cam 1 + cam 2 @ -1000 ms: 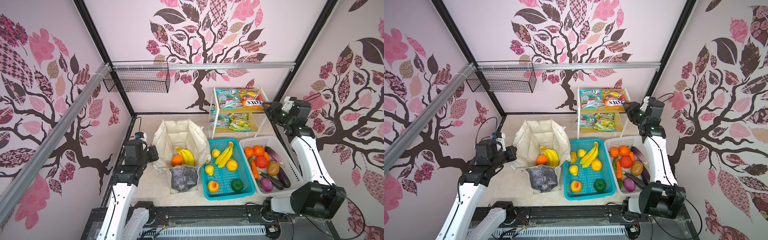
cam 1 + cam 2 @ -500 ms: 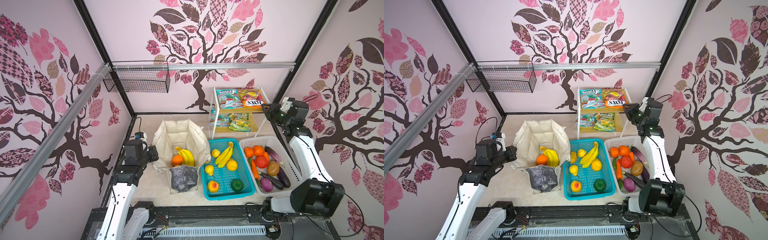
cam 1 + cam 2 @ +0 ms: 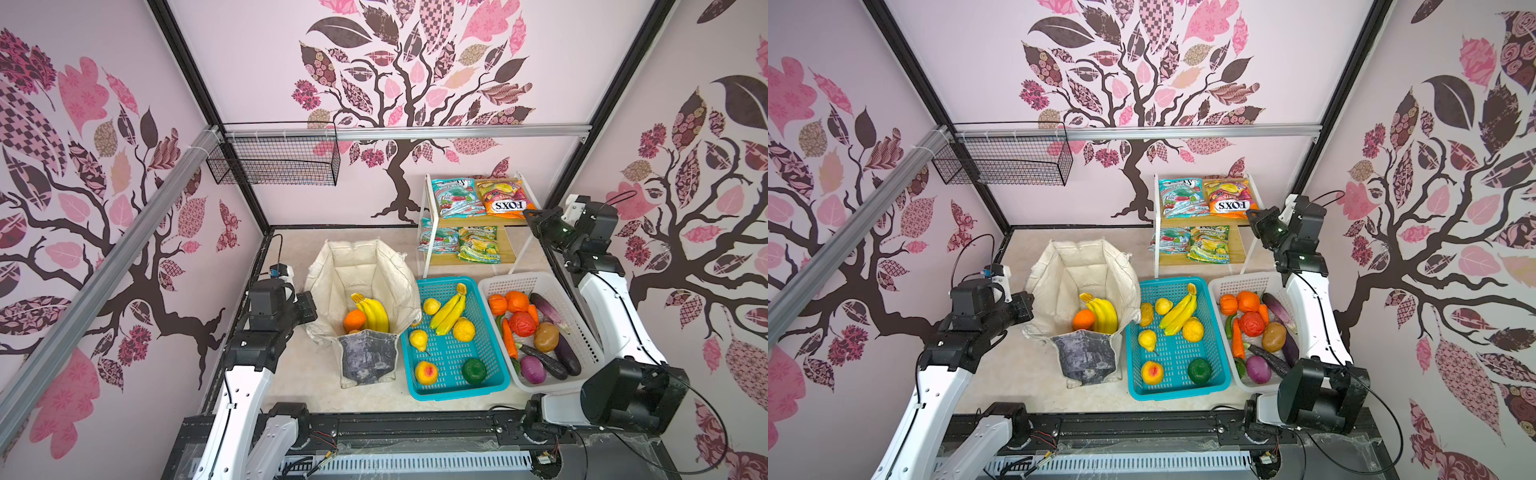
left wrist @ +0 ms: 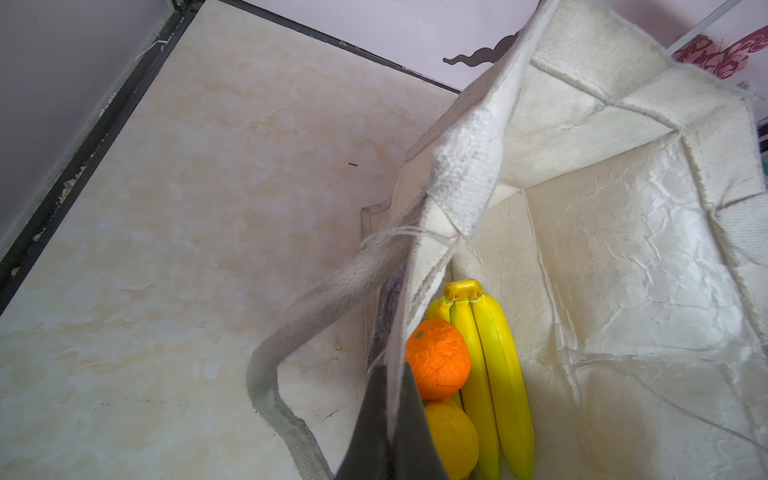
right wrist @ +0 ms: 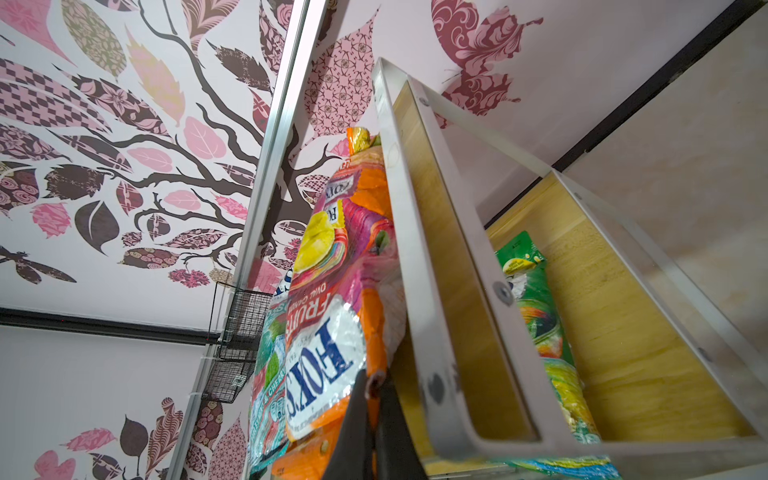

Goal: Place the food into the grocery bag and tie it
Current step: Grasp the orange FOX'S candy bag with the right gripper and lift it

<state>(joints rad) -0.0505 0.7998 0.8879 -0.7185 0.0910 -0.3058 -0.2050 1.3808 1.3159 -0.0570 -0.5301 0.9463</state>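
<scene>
Pinching the FOX'S packet (image 5: 328,291) by its edge: right tool (image 5: 376,384).

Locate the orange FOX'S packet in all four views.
Both top views: orange FOX'S packet on the upper shelf, rightmost, back right.
Left wrist: not in view.
Right wrist: close up, right gripper shut on its edge.
Shared landmark: white two-shelf rack holding it.

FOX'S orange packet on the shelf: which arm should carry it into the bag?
Right: the right gripper is shut on an edge of the FOX'S packet; the left gripper clamps the rim of the tote.
</scene>
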